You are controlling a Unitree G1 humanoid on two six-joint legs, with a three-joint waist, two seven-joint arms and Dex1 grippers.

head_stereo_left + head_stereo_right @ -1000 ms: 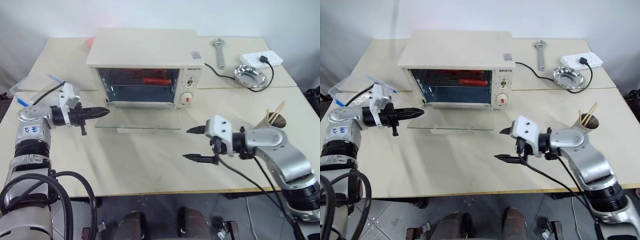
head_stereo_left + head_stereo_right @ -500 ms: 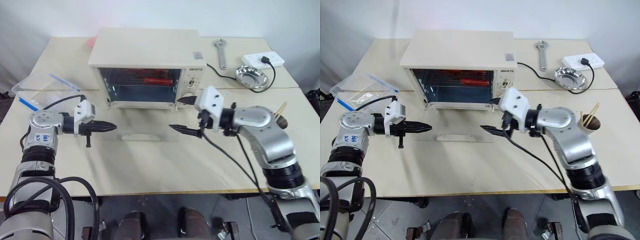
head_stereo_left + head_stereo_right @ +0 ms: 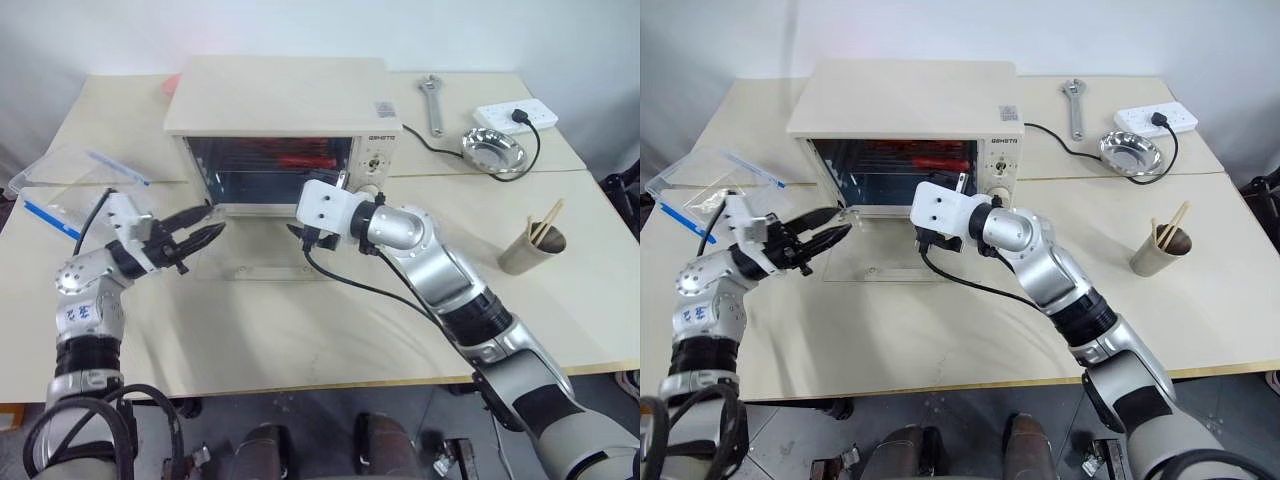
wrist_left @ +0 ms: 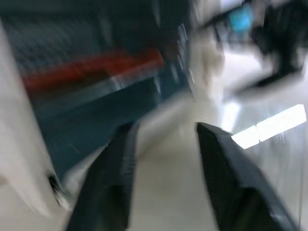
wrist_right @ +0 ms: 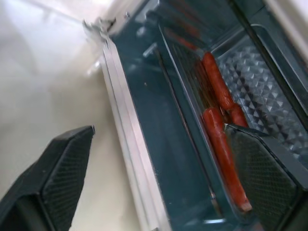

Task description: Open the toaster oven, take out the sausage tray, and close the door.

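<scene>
The cream-white toaster oven (image 3: 280,100) stands at the back middle of the table. Its glass door (image 3: 250,258) lies folded flat in front of it. Inside, the silvery sausage tray (image 5: 192,96) holds long red sausages (image 5: 219,139); they also show red through the opening (image 3: 300,158). My right gripper (image 5: 161,130) is open at the oven's mouth, pointing in toward the tray, one finger to each side and touching nothing. My left gripper (image 3: 195,228) is open and empty beside the oven's left front corner, just above the door's left edge.
A clear plastic bag with blue zip strips lies at the left. At the back right are a wrench (image 3: 430,100), a power strip (image 3: 518,112), a round steel dish (image 3: 492,150) and the oven's black cord (image 3: 430,150). A metal cup with chopsticks (image 3: 540,245) stands right.
My right gripper has swung left and forward from the table's front to the oven mouth. My left gripper has gone from shut to open and tilted upward, drawing back a little.
</scene>
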